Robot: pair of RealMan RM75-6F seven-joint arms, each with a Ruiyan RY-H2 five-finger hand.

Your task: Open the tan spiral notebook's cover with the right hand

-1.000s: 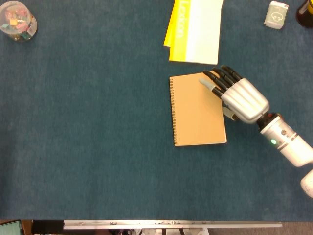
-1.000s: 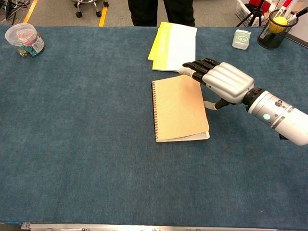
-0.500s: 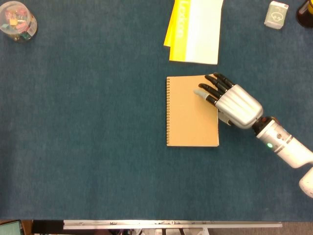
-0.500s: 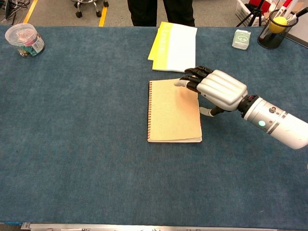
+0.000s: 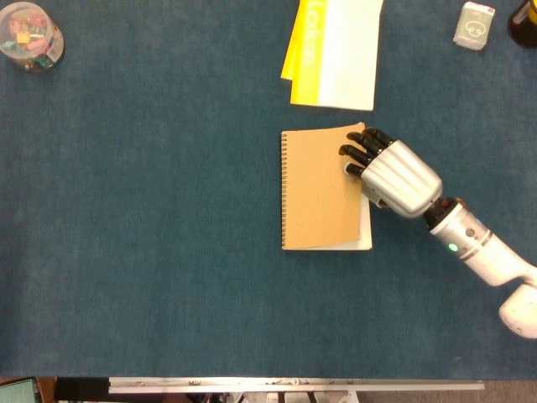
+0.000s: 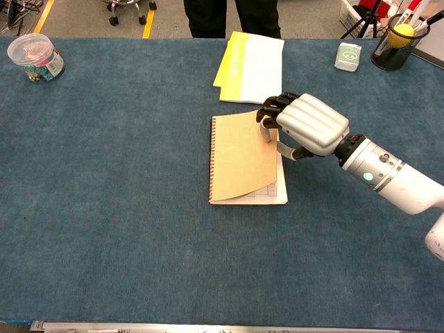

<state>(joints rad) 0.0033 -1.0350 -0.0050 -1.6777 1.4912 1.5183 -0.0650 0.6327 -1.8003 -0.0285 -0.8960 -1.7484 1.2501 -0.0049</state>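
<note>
Notebook: I see the tan spiral-bound notebook point(image 5: 323, 190) mid-table on the blue felt-covered table point(image 5: 151, 252), spiral along its left edge.
Cover: in my chest view its right edge is lifted, curling up off a ruled white page point(image 6: 277, 189); from the head view I only get a thin white strip at the right and near edges.
Right robot hand: my silver and black right robot hand point(image 6: 300, 123) sits at the notebook's far right corner, fingers point(image 6: 272, 107) curled over the cover's edge, thumb under it in the chest view, so it is holding the cover.
Left robot hand: in neither view.
Writing: the yellow and white booklet point(image 5: 334, 50), just beyond the notebook, has pale lettering down its yellow band; I cannot read it.
Other things: clear round plastic tub of coloured clips point(image 5: 29, 35) at the far left corner; small pale green box point(image 5: 474, 25) far right.
Whole only in chest view: black mesh pen cup point(image 6: 397, 43) at the far right edge. Only in chest view: a person's dark trouser legs point(image 6: 232, 15) beyond the table.
Cut off: the head view crops the booklet's far end.
</note>
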